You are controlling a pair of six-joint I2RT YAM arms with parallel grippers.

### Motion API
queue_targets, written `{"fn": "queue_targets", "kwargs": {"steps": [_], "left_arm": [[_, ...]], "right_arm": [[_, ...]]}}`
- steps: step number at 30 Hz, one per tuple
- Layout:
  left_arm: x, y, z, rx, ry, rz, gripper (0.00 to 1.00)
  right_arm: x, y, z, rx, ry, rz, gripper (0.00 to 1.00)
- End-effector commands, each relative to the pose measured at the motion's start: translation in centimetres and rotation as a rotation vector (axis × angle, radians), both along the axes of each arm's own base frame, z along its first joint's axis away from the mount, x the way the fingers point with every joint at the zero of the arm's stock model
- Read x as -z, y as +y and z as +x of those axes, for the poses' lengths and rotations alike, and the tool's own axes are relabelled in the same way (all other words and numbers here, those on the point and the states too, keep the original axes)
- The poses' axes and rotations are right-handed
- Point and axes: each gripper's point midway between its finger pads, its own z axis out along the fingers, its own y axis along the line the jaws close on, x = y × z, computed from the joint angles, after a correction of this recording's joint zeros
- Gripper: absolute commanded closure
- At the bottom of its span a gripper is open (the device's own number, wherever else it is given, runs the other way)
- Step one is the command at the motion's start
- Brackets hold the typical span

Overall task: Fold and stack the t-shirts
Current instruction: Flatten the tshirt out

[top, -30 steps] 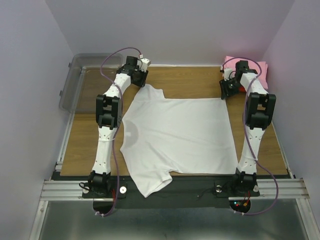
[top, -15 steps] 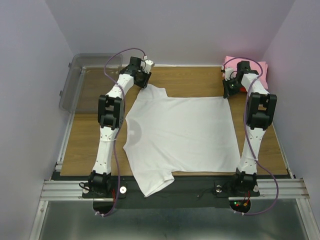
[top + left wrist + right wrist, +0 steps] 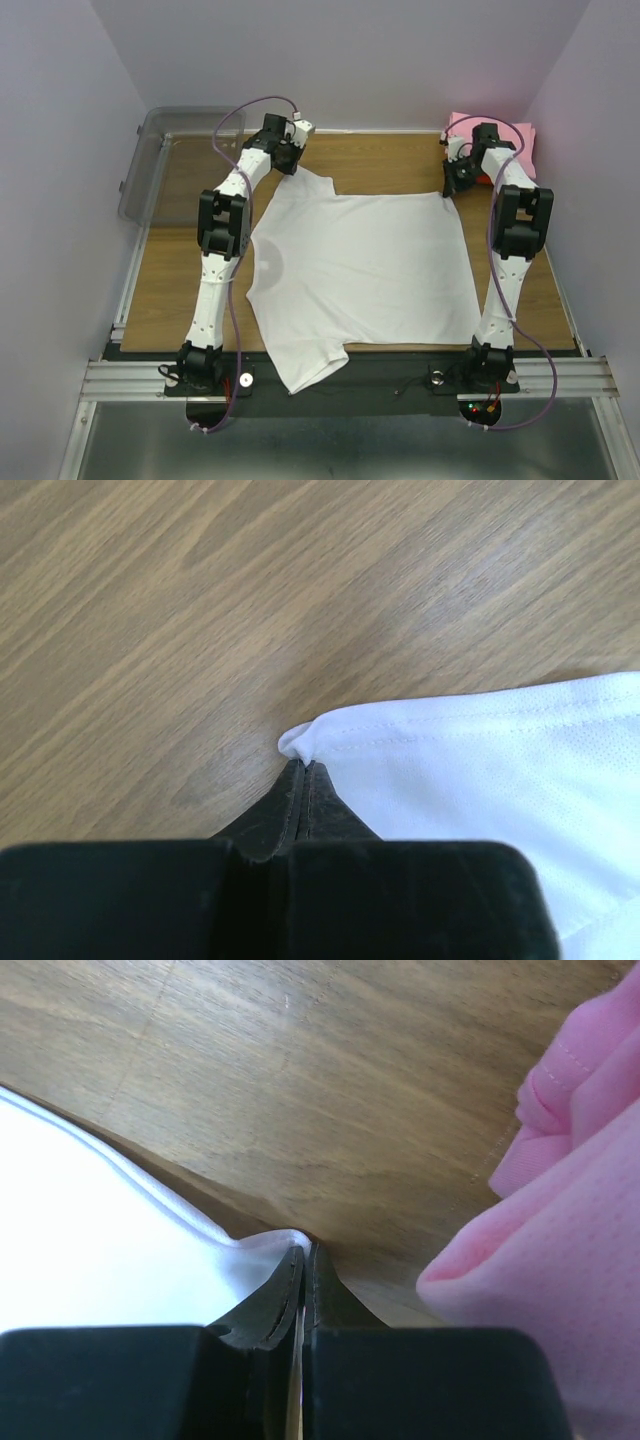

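Observation:
A white t-shirt lies spread flat on the wooden table, one sleeve hanging over the near edge. My left gripper is shut on the far left sleeve corner of the white t-shirt. My right gripper is shut on its far right hem corner. A folded pink t-shirt lies at the far right corner, just beyond the right gripper, and fills the right side of the right wrist view. The red t-shirt is mostly hidden; a red patch shows by the right wrist.
A clear grey plastic bin stands on the table's far left corner. Bare wood table shows left of the shirt and along the far edge. Walls close in on three sides.
The left gripper has moved a little right and farther back, pulling the sleeve corner with it. The right gripper has shifted slightly back with the hem corner.

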Motion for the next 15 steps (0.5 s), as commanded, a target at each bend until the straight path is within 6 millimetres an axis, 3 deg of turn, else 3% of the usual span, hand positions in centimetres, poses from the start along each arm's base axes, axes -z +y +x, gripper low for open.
{"fn": "queue_targets", "kwargs": {"steps": [1,7,15], "left_arm": [[-10.3,-1.0,0.5,0.028,-0.170,-0.085,1.00],[-14.7,-0.4,-1.2,0.044,-0.219,-0.100,1.00],[-15.3,0.1,-3.8,0.077,-0.198,-0.083,1.00]], "right_arm": [[-3.7,1.4,0.1,-0.018,-0.054,0.032,0.99],[-5.9,0.7,0.3,-0.009,-0.098,0.018,0.99],[-6.9,0.4,-0.4,-0.020,-0.114,0.008,0.99]]}}
